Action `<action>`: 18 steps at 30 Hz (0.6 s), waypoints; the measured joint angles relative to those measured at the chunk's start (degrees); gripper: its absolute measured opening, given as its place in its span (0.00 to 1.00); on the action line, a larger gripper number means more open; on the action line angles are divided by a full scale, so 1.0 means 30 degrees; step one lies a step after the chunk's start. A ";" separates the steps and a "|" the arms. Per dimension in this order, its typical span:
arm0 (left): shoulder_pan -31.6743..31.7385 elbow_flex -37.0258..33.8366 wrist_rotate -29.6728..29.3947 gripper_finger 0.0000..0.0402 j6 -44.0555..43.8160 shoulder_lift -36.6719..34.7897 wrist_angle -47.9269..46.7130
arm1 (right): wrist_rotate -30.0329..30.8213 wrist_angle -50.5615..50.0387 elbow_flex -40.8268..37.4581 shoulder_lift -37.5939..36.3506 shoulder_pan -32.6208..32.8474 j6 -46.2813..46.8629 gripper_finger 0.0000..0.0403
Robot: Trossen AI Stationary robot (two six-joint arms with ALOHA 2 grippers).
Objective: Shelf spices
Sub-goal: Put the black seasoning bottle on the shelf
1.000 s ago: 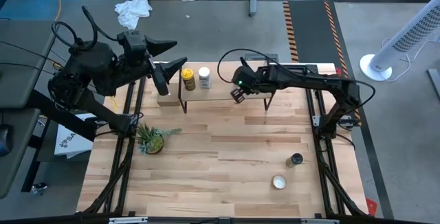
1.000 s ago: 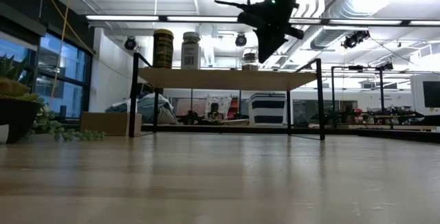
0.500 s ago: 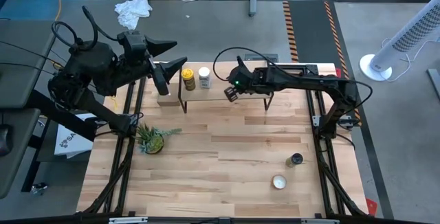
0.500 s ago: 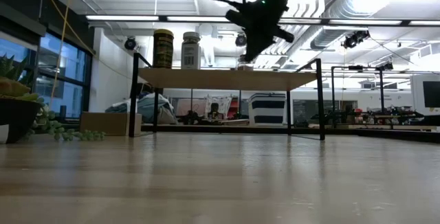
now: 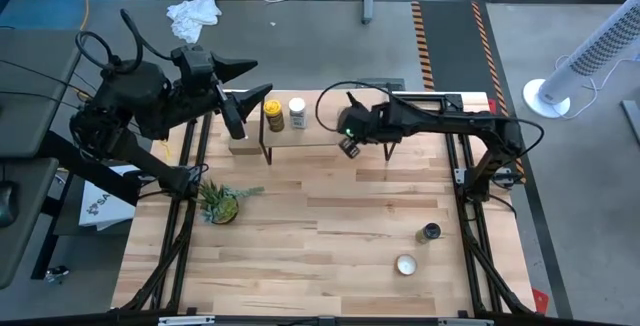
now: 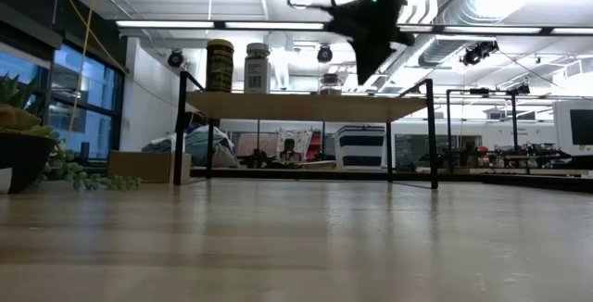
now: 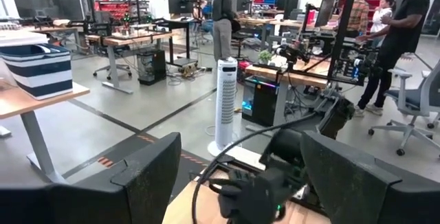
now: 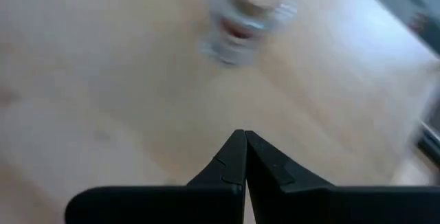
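While the right gripper [image 5: 349,147] hangs above the near edge of the shelf [image 6: 306,106], its fingers are pressed together on nothing, tips touching in the right wrist view. Tiny clear pinkish jar [image 8: 242,19] sits on the plank just ahead of those tips, upright as far as the blur allows; in the low view it shows as a small jar [image 6: 331,84] on the plank just beside and below the dark gripper [image 6: 371,56], apart from it.

Mustard-yellow jar [image 5: 273,116] and white-capped jar [image 5: 297,114] stand side by side at the plank's far-left end from this gripper, near each other, caps up. Grouping them at one end leaves bare plank for the rest, so I judge three jars shelved.

Dark black-capped jar [image 5: 431,232] stands on the table [image 5: 330,226] well away from the right gripper, toward the near right corner, near the flat white tin [image 5: 405,265]. Likely next pickup; the empty, shut fingers fit a gripper between jars.

Left gripper [image 5: 243,96] waits off the shelf's left end, fingers spread wide, holding nothing, parked clear of the right arm's path. Potted plant [image 5: 220,202] sits well off, near the table's left side.
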 joint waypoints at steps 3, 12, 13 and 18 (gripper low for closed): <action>0.0000 0.0000 0.0007 0.74 0.0041 0.0000 0.0062 | 0.0791 0.0400 -0.0013 0.0162 -0.0469 0.0347 0.00; -0.0089 0.0000 0.0071 0.74 -0.0145 -0.0004 0.0217 | 0.0987 0.2961 0.0002 0.0794 -0.1803 0.1051 0.00; -0.0139 0.0000 0.0106 0.74 -0.0225 -0.0007 0.0198 | 0.0766 0.2998 0.0002 0.0861 -0.1833 0.1051 0.00; -0.0340 0.0000 0.0146 0.74 -0.0272 -0.0007 0.0167 | -0.0549 0.4638 -0.0004 0.1418 -0.1478 0.1207 0.00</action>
